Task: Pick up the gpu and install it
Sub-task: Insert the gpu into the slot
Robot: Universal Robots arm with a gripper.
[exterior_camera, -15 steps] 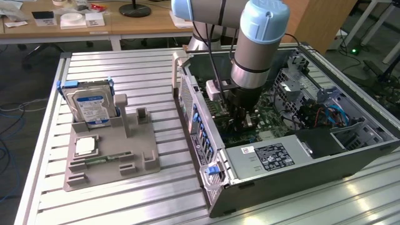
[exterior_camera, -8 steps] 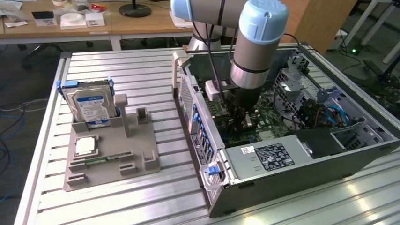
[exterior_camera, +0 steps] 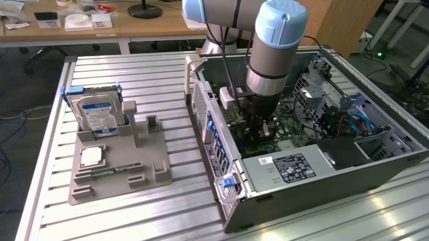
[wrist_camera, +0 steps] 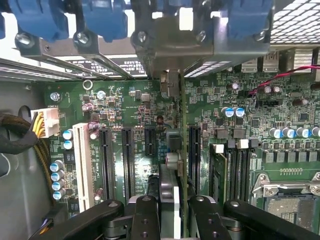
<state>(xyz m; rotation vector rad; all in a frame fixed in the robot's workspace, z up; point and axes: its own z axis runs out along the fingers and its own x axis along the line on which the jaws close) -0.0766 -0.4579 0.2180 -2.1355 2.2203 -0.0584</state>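
So the arm is reaching straight down into the open computer case (exterior_camera: 315, 165) that lies on its side on the slatted metal desk (exterior_camera: 134, 211). From the wrist camera the claw (wrist_camera: 176, 212) is pinched narrow on the gpu (wrist_camera: 184, 150), gripping it by its top edge, one black finger (wrist_camera: 145, 215) on each side of the card. The card stands on edge, hanging straight below the claw over the green motherboard (wrist_camera: 130, 135), with its metal bracket (wrist_camera: 170, 82) at the far end against the case's rear wall. It lines up with a gap between the black expansion slots (wrist_camera: 127, 160); I honestly can't tell whether its bottom edge is seated in a slot or just above it.

Beside the card on one side there's a long white slot (wrist_camera: 82, 160) and a white power plug (wrist_camera: 47, 122) with yellow wires. On the other side sit the memory slots (wrist_camera: 235, 170).

In the exterior view, well away from the claw, out on the desk, a gray holder tray (exterior_camera: 120, 170) carries a hard drive (exterior_camera: 99, 116) with a blue label standing upright, and a small square chip (exterior_camera: 92, 156) lying flat.
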